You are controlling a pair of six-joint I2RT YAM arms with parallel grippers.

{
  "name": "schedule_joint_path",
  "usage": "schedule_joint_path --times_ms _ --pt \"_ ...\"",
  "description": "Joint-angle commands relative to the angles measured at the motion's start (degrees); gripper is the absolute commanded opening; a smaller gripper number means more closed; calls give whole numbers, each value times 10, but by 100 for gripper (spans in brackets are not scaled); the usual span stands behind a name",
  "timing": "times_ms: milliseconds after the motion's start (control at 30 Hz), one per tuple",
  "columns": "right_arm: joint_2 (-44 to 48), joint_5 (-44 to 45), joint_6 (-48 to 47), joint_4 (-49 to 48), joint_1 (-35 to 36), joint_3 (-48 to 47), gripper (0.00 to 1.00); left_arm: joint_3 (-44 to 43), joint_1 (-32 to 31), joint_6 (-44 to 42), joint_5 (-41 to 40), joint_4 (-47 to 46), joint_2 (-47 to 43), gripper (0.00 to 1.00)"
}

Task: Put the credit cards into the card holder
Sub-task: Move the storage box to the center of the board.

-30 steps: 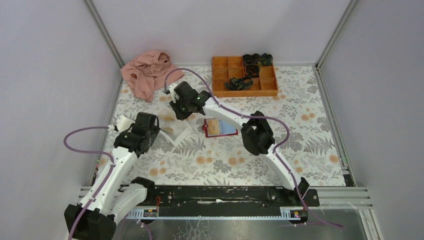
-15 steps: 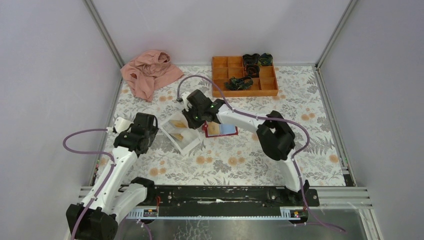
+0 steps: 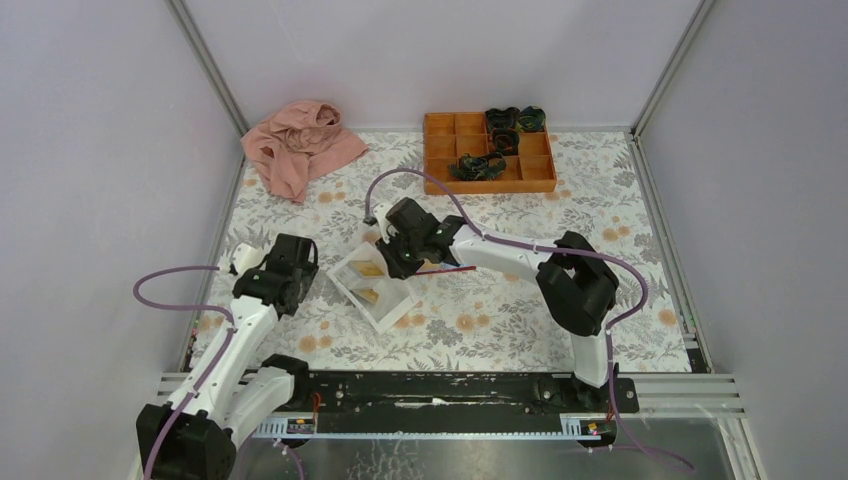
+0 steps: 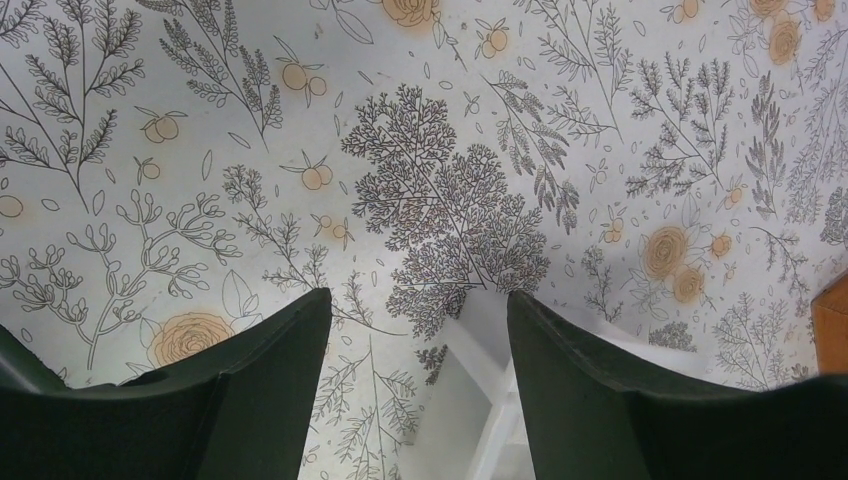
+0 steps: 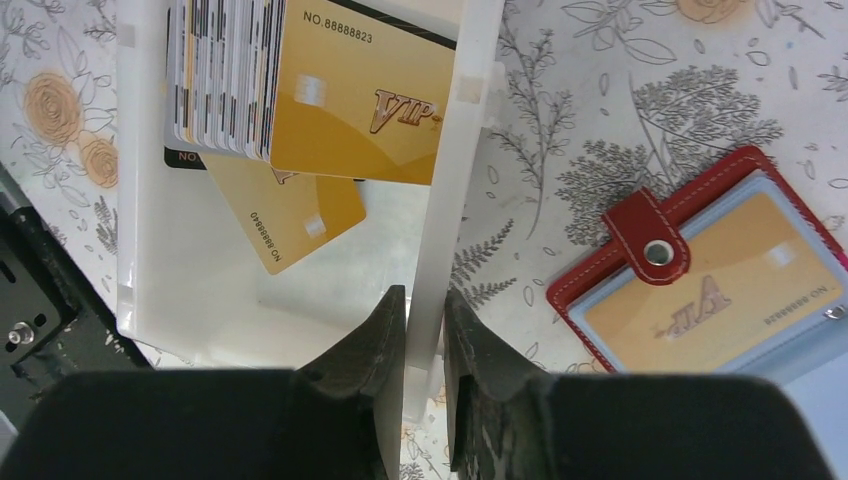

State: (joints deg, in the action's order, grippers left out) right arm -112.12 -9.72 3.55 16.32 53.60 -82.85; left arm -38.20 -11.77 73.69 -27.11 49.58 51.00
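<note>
**Top view.** Grey walls enclosed a floral tablecloth [image 3: 620, 290]. A pink cloth [image 3: 295, 150] lay at upper left and an orange compartment box [image 3: 440, 175] at top centre. The white tray [image 3: 395, 312] sat mid-frame.

**Left wrist view.** My left gripper [image 4: 415, 300] hovered over bare tablecloth, fingers spread wide with nothing between them. A tray corner showed at bottom centre.

**Right wrist view.** My right gripper [image 5: 425, 305] had its fingers pinched on the tray's right wall. The credit cards [image 5: 350, 100] lay in the tray at upper left: a fanned stack, the top one gold and marked "VIP", with one loose card below. The card holder [image 5: 700, 290] lay open at right, dark red with pale blue lining and a snap tab, and showed one gold card inside. I judged the cards light, stiff and slick, best pinched by an overhanging edge. I judged the holder soft and likely to slide.
</note>
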Motion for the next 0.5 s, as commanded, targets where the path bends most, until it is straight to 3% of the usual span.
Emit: schedule_joint_path --times_ms 0,333,467 --pt "-18 -33 3 52 27 15 11 5 7 9 -7 -32 -3 73" --pt "7 1 -2 53 32 12 45 6 7 5 -5 -49 9 73" --pt "26 29 -12 66 32 -9 49 4 10 -2 -3 -56 5 73"
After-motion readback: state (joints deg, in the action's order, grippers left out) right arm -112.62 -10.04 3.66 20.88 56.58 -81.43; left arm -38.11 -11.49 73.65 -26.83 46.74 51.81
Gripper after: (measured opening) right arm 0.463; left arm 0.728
